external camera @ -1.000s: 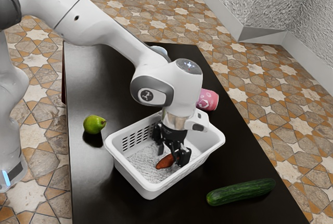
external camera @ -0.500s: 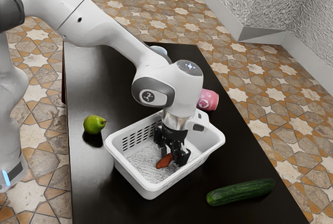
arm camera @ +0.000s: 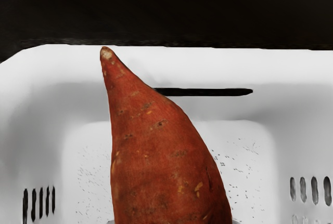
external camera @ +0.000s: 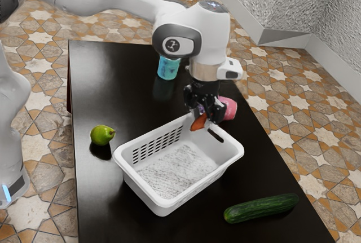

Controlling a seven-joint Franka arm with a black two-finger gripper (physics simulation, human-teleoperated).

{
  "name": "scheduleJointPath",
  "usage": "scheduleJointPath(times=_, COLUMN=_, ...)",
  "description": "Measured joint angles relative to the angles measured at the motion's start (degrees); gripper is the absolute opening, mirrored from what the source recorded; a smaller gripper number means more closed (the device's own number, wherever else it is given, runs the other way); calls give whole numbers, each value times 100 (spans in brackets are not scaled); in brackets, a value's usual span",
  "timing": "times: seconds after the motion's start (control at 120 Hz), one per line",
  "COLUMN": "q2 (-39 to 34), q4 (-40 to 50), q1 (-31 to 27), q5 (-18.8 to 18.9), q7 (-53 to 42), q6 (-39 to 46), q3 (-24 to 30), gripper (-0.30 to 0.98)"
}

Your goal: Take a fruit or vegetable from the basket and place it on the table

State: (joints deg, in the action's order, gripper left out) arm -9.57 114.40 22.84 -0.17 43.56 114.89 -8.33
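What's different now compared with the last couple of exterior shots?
The sweet potato has been lifted off the basket's floor, gripped in my end effector. Both have risen and shifted toward the exterior view's right. Nothing has been let go. The basket, pear, cucumber and pink can stayed where they were.

Soft, bright light is filling the exterior view. The table [external camera: 118,85] is carrying a grey sheen toward the exterior view's left, and a dark patch is lying beneath the pear [external camera: 101,135]. In the wrist view, the basket's [external camera: 141,189] rim is glaring nearly white against deep black.
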Motion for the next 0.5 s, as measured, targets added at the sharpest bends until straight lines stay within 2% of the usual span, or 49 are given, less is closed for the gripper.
scheduleJointPath(times=0.208, q2=-259, q4=-31, q1=-38, q5=264, q7=-59, q6=-1027, q3=-1037, gripper=15)
scheduleJointPath(times=0.5, q2=-263, q4=-29, q1=-29, q5=353, q7=-219, q6=-1546, q3=-1482, gripper=16)
